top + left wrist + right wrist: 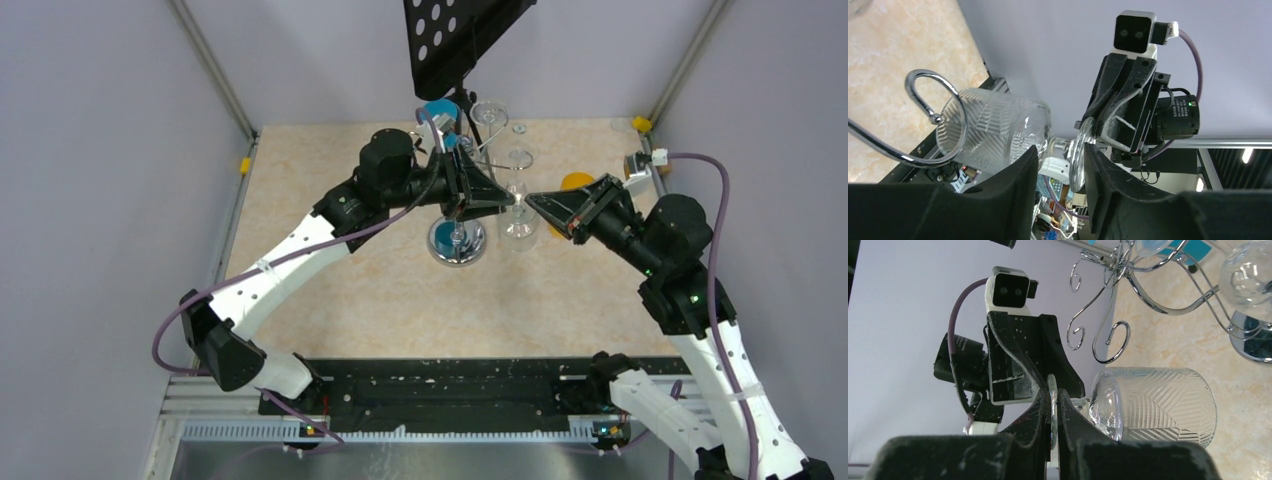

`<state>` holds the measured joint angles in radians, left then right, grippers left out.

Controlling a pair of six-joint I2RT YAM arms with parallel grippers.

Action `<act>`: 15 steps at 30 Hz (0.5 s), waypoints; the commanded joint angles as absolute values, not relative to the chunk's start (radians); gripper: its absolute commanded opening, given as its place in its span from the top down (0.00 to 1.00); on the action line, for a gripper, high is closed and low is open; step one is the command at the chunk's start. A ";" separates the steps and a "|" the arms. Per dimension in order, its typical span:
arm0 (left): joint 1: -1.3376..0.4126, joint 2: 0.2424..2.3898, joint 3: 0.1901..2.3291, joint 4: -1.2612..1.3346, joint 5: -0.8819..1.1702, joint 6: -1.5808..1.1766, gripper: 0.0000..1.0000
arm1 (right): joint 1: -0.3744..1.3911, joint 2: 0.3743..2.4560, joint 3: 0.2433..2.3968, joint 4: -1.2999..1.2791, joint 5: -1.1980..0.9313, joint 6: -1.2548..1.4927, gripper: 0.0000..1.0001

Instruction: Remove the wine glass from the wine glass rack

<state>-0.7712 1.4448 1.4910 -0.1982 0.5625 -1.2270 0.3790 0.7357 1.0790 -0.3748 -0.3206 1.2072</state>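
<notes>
- Right wrist view: the right jaws are clamped flat on the foot of the wine glass, probably because that thin disc gives a sure pinch while the bowl lies sideways
- Left wrist view: the left jaws stand about half open, straddling the rim of the foot and gripping nothing yet, seemingly for a second, steadying hold
- The wine glass hangs level over the middle of the bench, just under a curled arm of the wine glass rack; I cannot tell whether it is fully clear
- The mirrored base stands beside it, toward the bench's left edge, and another glass hangs above
- No brand, label or writing can be read
</notes>
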 commanded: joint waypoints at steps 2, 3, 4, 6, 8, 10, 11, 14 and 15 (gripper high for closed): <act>-0.780 1.445 1.529 -0.085 0.606 -1.286 0.65 | 0.390 0.728 1.070 -0.220 -0.378 1.222 1.00; -0.782 1.445 1.529 -0.078 0.614 -1.289 0.68 | 0.390 0.728 1.063 -0.216 -0.376 1.221 1.00; -0.783 1.445 1.530 -0.075 0.626 -1.292 0.71 | 0.390 0.729 1.057 -0.210 -0.375 1.221 1.00; -0.784 1.443 1.528 -0.070 0.646 -1.295 0.77 | 0.390 0.729 1.047 -0.203 -0.370 1.223 1.00; -0.784 1.438 1.528 -0.065 0.662 -1.294 0.83 | 0.390 0.730 1.042 -0.202 -0.360 1.221 1.00; -0.784 1.437 1.530 -0.054 0.679 -1.292 0.87 | 0.390 0.732 1.039 -0.204 -0.351 1.218 1.00; -0.785 1.437 1.532 -0.048 0.690 -1.292 0.89 | 0.390 0.732 1.039 -0.205 -0.345 1.217 1.00; -0.784 1.445 1.542 -0.034 0.725 -1.292 0.88 | 0.390 0.738 1.038 -0.198 -0.338 1.216 1.00; -0.784 1.447 1.547 -0.031 0.738 -1.288 0.89 | 0.390 0.740 1.038 -0.197 -0.337 1.216 1.00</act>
<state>-0.7673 1.4475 1.4910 -0.1261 0.6304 -1.2762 0.3790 0.7353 1.0401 -0.2981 -0.3496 1.2160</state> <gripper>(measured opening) 0.122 0.026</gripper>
